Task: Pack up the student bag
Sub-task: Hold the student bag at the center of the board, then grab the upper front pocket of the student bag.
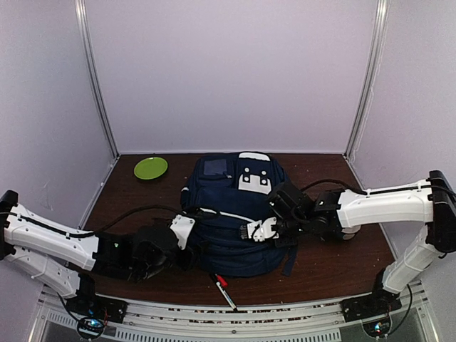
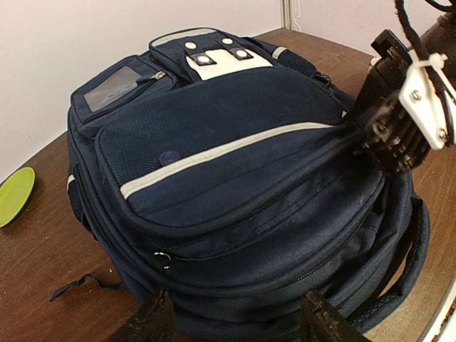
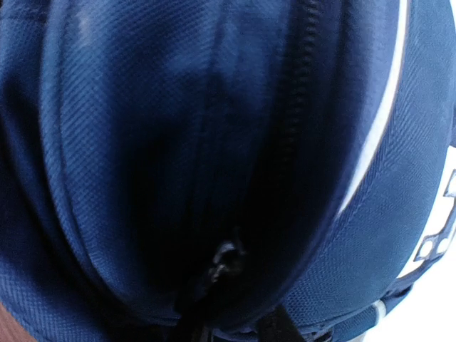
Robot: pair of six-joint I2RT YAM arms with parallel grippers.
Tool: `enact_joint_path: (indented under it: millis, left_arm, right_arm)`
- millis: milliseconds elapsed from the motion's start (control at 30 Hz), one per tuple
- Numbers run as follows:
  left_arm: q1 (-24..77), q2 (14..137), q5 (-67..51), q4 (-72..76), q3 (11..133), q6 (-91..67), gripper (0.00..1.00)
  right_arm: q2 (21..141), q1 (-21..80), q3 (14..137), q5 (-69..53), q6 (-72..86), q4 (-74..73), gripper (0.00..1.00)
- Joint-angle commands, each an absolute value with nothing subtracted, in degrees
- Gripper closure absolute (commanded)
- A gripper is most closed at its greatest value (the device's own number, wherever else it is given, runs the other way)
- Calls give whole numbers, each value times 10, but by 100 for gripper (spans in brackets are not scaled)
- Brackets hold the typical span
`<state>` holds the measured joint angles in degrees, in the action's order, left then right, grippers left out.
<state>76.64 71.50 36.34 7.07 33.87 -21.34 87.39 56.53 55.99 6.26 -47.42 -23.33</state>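
Observation:
The student bag (image 1: 231, 214) lies flat in the middle of the table, navy blue with a white stripe and a white buckle patch; its zips look closed in the left wrist view (image 2: 235, 164). My left gripper (image 1: 187, 246) is at the bag's near-left edge. It is open, its dark fingertips (image 2: 153, 317) wide apart against the bag's bottom seam. My right gripper (image 1: 247, 231) presses into the bag's right side (image 2: 388, 139). Its own camera is filled by blue fabric (image 3: 142, 142) and a dark zip pull (image 3: 224, 260) close to its fingers; how the jaws stand is hidden in shadow.
A green plate (image 1: 151, 168) sits at the back left of the table (image 2: 14, 196). A red and white pen (image 1: 224, 288) lies on the table in front of the bag. A dark strap (image 1: 288, 258) trails at the bag's near right. Pale walls enclose three sides.

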Motion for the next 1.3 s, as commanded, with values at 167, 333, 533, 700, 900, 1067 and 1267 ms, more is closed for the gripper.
enact_joint_path:
  millis: [167,333,533,700,900,1067,1267]
  left_arm:
    - [766,728,354,130,358,-215,37]
    - [773,732,326,225,360,-201,39]
    - [777,802,299,262,414,-182,36]
    - [777,874,338,287,466,-212,2]
    - [777,927,409,220,526,-237,2]
    - [773,950,451,180,553,-263,10]
    - [773,967,476,149,558,-289,37]
  right_arm:
    - [793,562,588,13,-436,-228,100]
    - [799,555,628,-84,-377,-302,100]
    - [826,530,669,-182,-307,-309,100]
    - [858,513,722,-269,-267,-324,100]
    - [888,512,764,-322,-217,-313,100]
    - [892,513,769,-333,-195,-293,100]
    - [866,511,742,-322,-185,-264,100]
